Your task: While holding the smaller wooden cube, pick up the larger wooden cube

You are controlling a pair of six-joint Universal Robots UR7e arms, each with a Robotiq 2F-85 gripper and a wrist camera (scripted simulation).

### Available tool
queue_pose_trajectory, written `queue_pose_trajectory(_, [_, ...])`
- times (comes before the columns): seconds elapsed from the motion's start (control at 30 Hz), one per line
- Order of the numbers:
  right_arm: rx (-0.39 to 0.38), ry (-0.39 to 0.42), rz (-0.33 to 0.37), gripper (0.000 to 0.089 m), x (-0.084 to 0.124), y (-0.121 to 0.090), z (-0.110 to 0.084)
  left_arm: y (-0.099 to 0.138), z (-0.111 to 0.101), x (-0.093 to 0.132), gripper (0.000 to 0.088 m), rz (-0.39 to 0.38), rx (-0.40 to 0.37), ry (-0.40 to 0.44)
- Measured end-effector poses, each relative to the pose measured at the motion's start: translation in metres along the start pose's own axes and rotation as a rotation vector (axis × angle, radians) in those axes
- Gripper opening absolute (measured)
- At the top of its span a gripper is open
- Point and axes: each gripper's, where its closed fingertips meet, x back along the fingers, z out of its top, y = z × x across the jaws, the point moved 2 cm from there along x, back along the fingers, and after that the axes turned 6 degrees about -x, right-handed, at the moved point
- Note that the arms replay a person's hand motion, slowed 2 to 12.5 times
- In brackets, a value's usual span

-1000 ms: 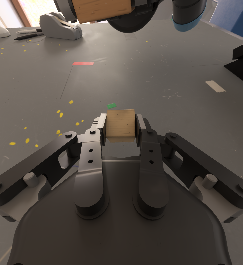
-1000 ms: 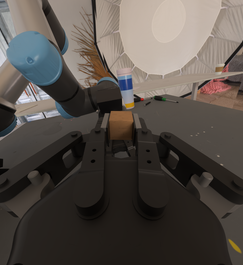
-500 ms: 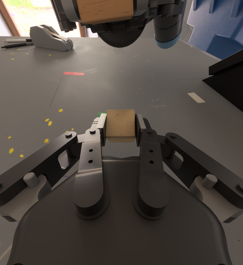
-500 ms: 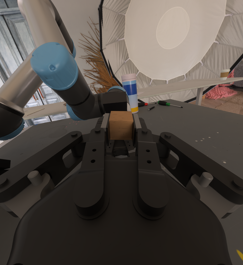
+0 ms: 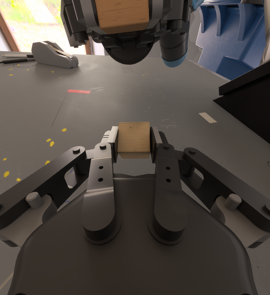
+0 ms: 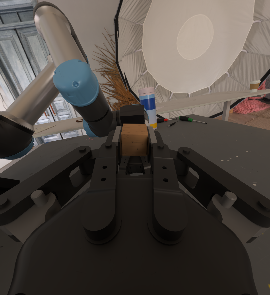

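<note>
My left gripper (image 5: 133,134) is shut on a pale wooden cube (image 5: 133,141), the wider of the two, and holds it above the grey table (image 5: 99,111). My right gripper (image 6: 134,133) is shut on a darker brown, narrower wooden cube (image 6: 134,142), also off the table. In the left wrist view the right gripper (image 5: 123,20) hangs at the top, facing me, with its brown cube (image 5: 123,14) showing. In the right wrist view the left arm (image 6: 76,83) reaches in from the left, and its gripper is mostly hidden behind my brown cube.
A grey tape dispenser (image 5: 54,54) and pens (image 5: 16,58) lie far left. A black box (image 5: 255,99) stands right, a blue moulded shape (image 5: 226,39) behind it. Red tape (image 5: 78,91) and beige tape (image 5: 207,117) mark the table. A striped canister (image 6: 147,108) and screwdrivers (image 6: 190,119) lie beyond.
Both grippers keep their cubes. The two grippers have moved a little apart: the right one's cube looks smaller at the top of the left wrist view. Both views have tilted up, showing more background.
</note>
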Motion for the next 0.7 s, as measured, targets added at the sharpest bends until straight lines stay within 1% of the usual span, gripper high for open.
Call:
queue_pose_trajectory(0.4, [0.010, 0.025, -0.010, 0.0250, 0.001, 0.000, 0.003, -0.002, 0.004, -0.001, 0.0334, 0.027, -0.004, 0.031])
queue_pose_trajectory(0.53, [0.035, 0.034, -0.042, 0.0250, 0.002, 0.001, 0.005, -0.005, 0.006, -0.002, 0.0334, 0.055, -0.005, 0.038])
queue_pose_trajectory(0.7, [0.093, 0.032, -0.121, 0.0250, 0.003, 0.006, 0.006, -0.011, 0.006, -0.002, 0.0334, 0.105, -0.006, 0.038])
